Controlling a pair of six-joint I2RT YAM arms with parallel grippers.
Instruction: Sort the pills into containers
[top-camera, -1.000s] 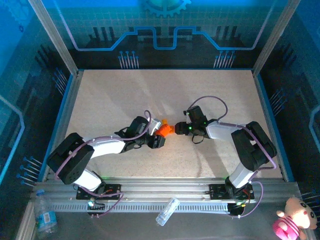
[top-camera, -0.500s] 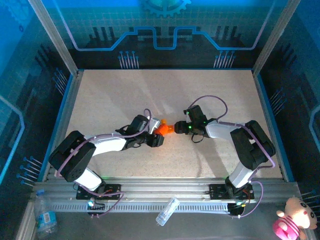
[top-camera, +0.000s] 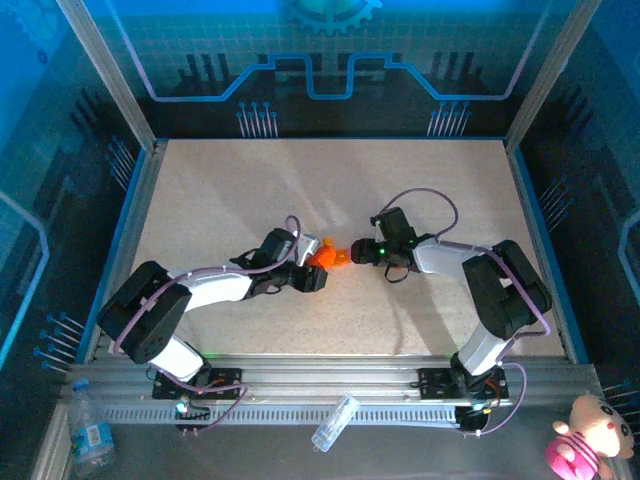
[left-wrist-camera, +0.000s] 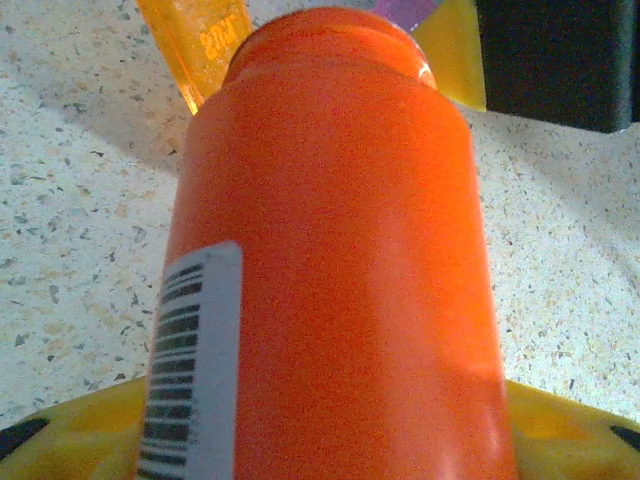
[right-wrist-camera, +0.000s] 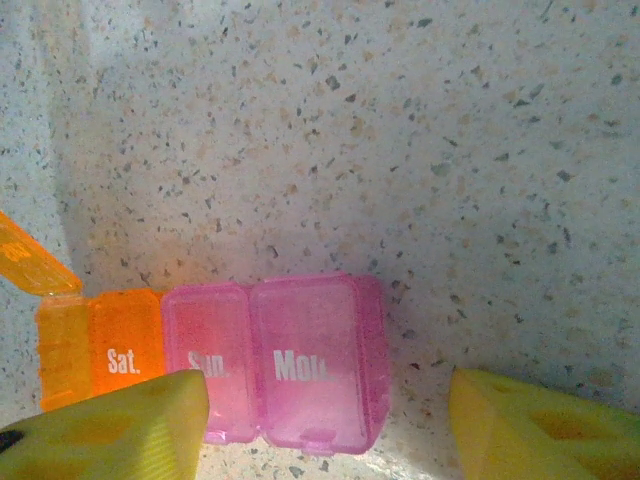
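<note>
A tall orange bottle (left-wrist-camera: 330, 260) with a barcode label lies lengthwise in my left gripper (left-wrist-camera: 330, 440), which is shut on it; yellow pads show at both lower corners. In the top view the bottle (top-camera: 322, 259) sits mid-table, its mouth toward my right gripper (top-camera: 356, 252). The containers (right-wrist-camera: 300, 365) are a small strip on the table: orange "Sat.", pink "Sun." and "Mon.", all lidded, with one orange lid (right-wrist-camera: 30, 265) standing open at the left end. My right gripper (right-wrist-camera: 328, 400) is open above the strip, fingers apart on either side of the pink end. The pills are out of view.
The speckled table (top-camera: 250, 190) is fenced by a blue-edged frame. On the front rail lie a clear small bottle (top-camera: 335, 423) and a water bottle (top-camera: 90, 435); a pink plush toy (top-camera: 585, 440) sits at the near right corner.
My left gripper has carried the bottle slightly toward the far side. My right gripper has shifted a little the same way.
</note>
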